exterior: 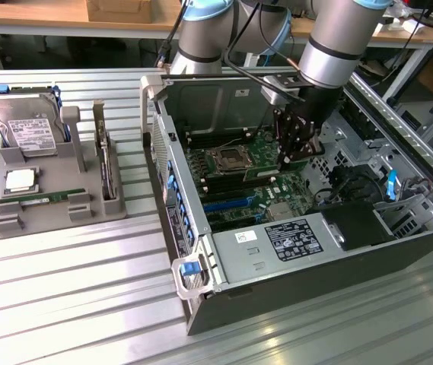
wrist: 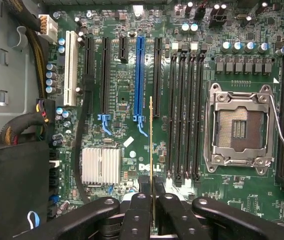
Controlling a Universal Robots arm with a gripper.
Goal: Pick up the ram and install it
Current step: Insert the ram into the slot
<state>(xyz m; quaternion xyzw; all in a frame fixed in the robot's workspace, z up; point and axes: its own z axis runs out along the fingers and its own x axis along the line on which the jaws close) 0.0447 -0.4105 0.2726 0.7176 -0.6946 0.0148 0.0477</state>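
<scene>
Pincer [wrist: 151, 200] clamped on the ram [wrist: 151, 145], held edge-on above the motherboard [wrist: 127, 150] inside the open computer case [exterior: 201, 258]. In the wrist view the ram appears as a thin green-gold strip running out from between the black fingers [wrist: 139, 215], just beside the black memory slots [wrist: 184, 110] next to the empty processor socket [wrist: 239, 130]. A second, similar green stick [exterior: 37, 199] lies in the grey holder [exterior: 18, 220] on the tabletop [exterior: 87, 304], below the hard drive [exterior: 24, 122].
</scene>
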